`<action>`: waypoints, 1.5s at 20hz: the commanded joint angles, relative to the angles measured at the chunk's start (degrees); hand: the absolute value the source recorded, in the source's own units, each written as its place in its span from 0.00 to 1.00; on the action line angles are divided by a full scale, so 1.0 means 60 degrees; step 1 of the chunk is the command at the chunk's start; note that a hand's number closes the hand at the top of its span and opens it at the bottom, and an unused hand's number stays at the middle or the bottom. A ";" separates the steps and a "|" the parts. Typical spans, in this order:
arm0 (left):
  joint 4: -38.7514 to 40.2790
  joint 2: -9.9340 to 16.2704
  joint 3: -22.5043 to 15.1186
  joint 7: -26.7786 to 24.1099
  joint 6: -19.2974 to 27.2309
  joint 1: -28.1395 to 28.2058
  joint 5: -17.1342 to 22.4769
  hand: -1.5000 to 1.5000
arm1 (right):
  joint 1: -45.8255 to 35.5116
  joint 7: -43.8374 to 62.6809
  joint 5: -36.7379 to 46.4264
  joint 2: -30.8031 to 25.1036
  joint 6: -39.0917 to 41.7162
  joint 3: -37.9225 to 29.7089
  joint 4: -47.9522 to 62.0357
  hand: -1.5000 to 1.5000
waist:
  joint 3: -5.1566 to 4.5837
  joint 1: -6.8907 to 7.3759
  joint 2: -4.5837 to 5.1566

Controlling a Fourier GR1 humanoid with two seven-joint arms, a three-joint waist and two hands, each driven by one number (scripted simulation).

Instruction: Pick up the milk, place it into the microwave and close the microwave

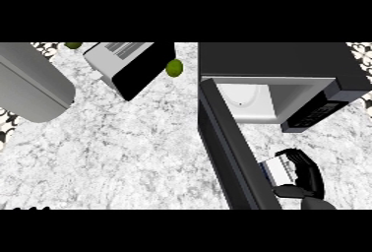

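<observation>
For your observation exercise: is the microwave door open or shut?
Open. The microwave door swings out toward the viewer, exposing the pale cavity.

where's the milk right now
In the head view the milk is at the lower right, held in the right hand just right of the open microwave door and in front of the microwave cavity, not yet inside.

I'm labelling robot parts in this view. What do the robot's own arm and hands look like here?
Only the right hand shows clearly: glossy black, with thick segmented fingers and a thumb and rounded, jointed links. At its base a dark rounded wrist piece meets the lower edge. No grey forearm, cables or markings are visible. Of the left hand, only small black fingertips peek up at the lower left edge.
</observation>
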 commanded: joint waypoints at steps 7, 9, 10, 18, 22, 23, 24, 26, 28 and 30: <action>0.0385 -0.0041 0.0017 -0.0425 -0.0033 -0.0009 -0.0074 0.00 | -0.1142 0.0901 -0.0348 -0.1046 0.3717 0.0814 -0.0632 1.00 | 0.0004 0.0123 -0.0005; -0.0070 -0.0026 -0.0238 0.0093 -0.0011 -0.0112 -0.0057 0.00 | -0.1624 0.1093 -0.0440 -0.1604 0.4323 0.0842 -0.0483 1.00 | 0.0032 0.0162 0.0074; -0.0028 0.0152 0.0092 -0.0111 -0.0195 -0.0019 0.0190 0.00 | -0.1595 0.1184 -0.0446 -0.1311 0.4302 0.0999 -0.0554 1.00 | 0.0013 0.0153 0.0033; -0.0236 0.0246 0.0505 -0.0296 -0.0220 0.0551 0.0556 0.00 | -0.0740 0.1609 -0.0587 -0.1572 0.4404 0.1708 -0.2314 1.00 | -0.0009 -0.0082 -0.0041; 0.0228 0.0131 0.0290 -0.0747 -0.0282 0.0623 0.0428 0.00 | -0.0128 0.3143 -0.1298 -0.1240 0.4163 0.1927 -0.4218 1.00 | -0.0028 -0.0227 -0.0102; 0.0190 0.0259 0.0725 -0.0841 -0.0391 0.0741 0.0795 0.00 | 0.0477 0.3149 -0.1416 -0.1103 0.4008 0.2005 -0.4760 1.00 | -0.0031 -0.0256 -0.0111; -0.0097 0.0459 0.1222 -0.0501 -0.0526 0.0398 0.1223 0.00 | 0.0538 0.3624 -0.1497 -0.1115 0.3961 0.2132 -0.5215 1.00 | -0.0030 -0.0267 -0.0087; 0.0239 0.0393 0.0937 -0.0852 -0.0677 0.0625 0.1134 0.00 | 0.0995 0.4473 -0.2028 -0.0805 0.3681 0.2152 -0.6219 1.00 | -0.0029 -0.0237 -0.0085; 0.0837 0.0447 0.1511 -0.1625 -0.1030 0.0878 0.1632 0.00 | 0.1085 0.5596 -0.2766 -0.1151 0.3573 0.1760 -0.7002 1.00 | -0.0030 -0.0166 -0.0078; 0.0219 0.0512 0.0990 -0.1567 -0.1105 0.1542 0.1317 0.00 | 0.1605 0.6344 -0.2945 -0.0774 0.3021 0.2023 -0.8245 1.00 | -0.0026 -0.0137 -0.0084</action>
